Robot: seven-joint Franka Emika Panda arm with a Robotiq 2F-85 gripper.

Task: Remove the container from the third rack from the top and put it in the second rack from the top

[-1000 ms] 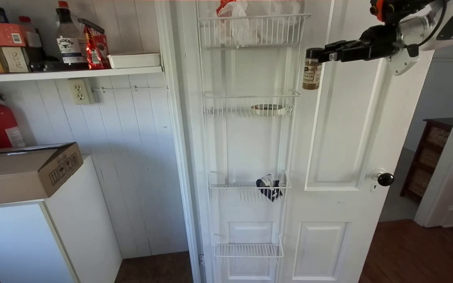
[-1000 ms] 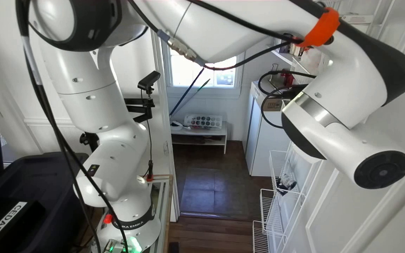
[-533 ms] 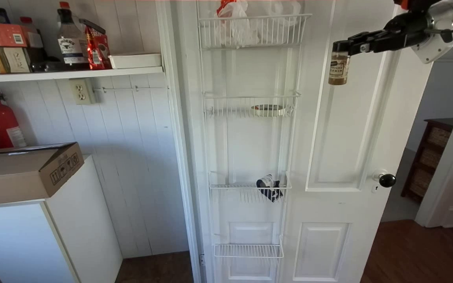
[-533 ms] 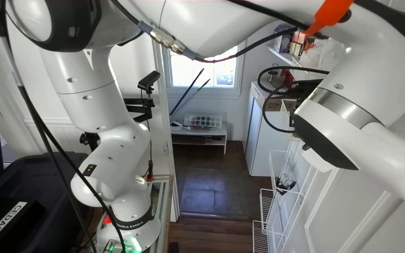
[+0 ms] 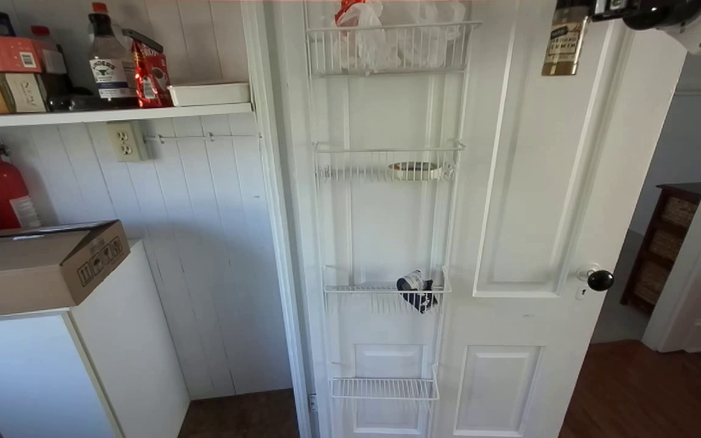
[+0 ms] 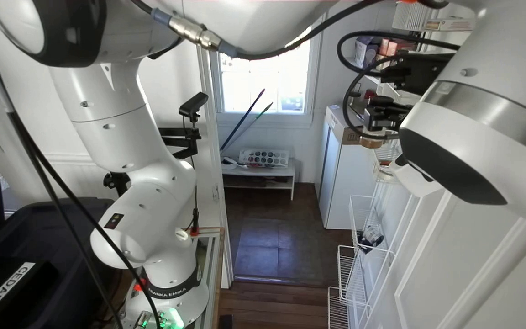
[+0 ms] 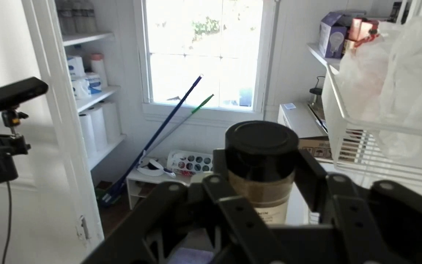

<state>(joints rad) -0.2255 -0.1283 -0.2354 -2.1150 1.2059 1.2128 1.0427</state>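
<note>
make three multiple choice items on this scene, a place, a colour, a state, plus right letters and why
1. Where are the white translucent plastic bags?
A) On the brown floor
B) In a white wire basket
C) On the long white shelf

2. What colour is the cap of the small slim see-through bottle in front of the white panelled door?
A) Black
B) Red
C) Green

3. What is the state of the black two-fingered gripper?
A) Open and empty
B) Shut on nothing
C) Shut on the bottle

1 B: in the wrist view, the bags sit inside the basket's rim.
2 A: in the wrist view, the cap's top and side are black.
3 C: it flanks the cap on both sides while the bottle hangs in mid-air.
</note>
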